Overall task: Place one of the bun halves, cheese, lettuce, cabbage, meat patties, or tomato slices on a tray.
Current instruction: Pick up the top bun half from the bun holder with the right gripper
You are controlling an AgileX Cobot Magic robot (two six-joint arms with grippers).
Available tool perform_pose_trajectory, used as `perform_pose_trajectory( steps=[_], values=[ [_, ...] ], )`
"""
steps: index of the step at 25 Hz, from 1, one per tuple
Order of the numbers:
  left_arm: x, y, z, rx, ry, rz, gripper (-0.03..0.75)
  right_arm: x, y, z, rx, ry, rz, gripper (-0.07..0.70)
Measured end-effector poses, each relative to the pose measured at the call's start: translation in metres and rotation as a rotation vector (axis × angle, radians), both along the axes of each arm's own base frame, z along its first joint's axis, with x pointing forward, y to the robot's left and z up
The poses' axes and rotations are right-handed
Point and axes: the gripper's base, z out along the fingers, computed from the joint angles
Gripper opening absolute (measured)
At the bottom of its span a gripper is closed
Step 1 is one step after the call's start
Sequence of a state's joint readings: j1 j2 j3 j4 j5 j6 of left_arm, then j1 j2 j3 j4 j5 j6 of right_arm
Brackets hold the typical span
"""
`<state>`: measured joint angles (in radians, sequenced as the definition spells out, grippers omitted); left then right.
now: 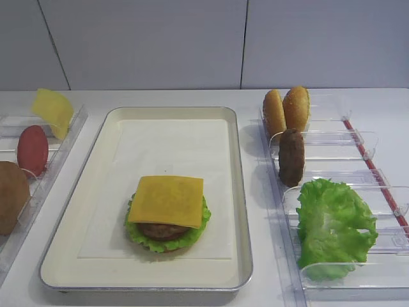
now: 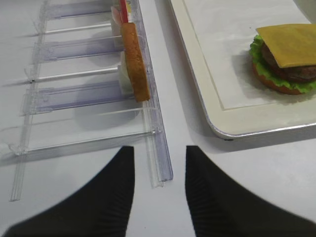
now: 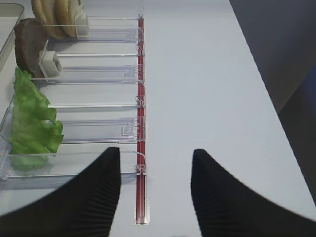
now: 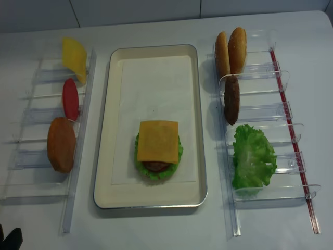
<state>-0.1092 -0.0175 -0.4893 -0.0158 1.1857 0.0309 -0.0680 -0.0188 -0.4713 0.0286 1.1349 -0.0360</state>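
Tray (image 1: 239, 192) is the biggest thing I see, in the middle of the table (image 1: 377, 102), with white paper lining. On its near half a stack is standing: a bun bottom, lettuce (image 1: 137, 230), a meat patty (image 1: 163, 231) and a slice of cheese (image 1: 167, 201) on top, so I judge four layers are done. Left to place, I think, are a tomato slice (image 1: 32, 149) and a bun top. The right rack (image 1: 358, 137) holds two bun halves (image 1: 287, 110), one more patty (image 1: 291, 157) and a large lettuce leaf (image 1: 333, 225). The left rack (image 1: 67, 137) holds a cheese slice (image 1: 54, 111), the tomato and one breaded patty (image 1: 11, 196). My right gripper (image 3: 153, 197) hangs over the near end of the right rack, jaws apart and holding nothing. My left gripper (image 2: 158, 197) is the same over the near end of the left rack, parted and empty.
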Motion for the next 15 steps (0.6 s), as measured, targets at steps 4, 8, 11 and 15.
perform_pose_trajectory(
  steps=[4, 8, 11, 15],
  values=[
    [0.0, 0.0, 0.0, 0.0, 0.0, 0.0, 0.251, 0.0, 0.0, 0.0, 0.002, 0.0, 0.001, 0.373],
    [0.0, 0.0, 0.0, 0.0, 0.0, 0.0, 0.251, 0.0, 0.002, 0.0, 0.02, -0.001, 0.013, 0.363],
    [0.0, 0.0, 0.0, 0.0, 0.0, 0.0, 0.251, 0.001, 0.002, 0.001, 0.026, -0.004, 0.016, 0.363],
    [0.0, 0.0, 0.0, 0.0, 0.0, 0.0, 0.251, 0.014, 0.006, 0.016, 0.078, 0.003, 0.043, 0.363]
  ],
)
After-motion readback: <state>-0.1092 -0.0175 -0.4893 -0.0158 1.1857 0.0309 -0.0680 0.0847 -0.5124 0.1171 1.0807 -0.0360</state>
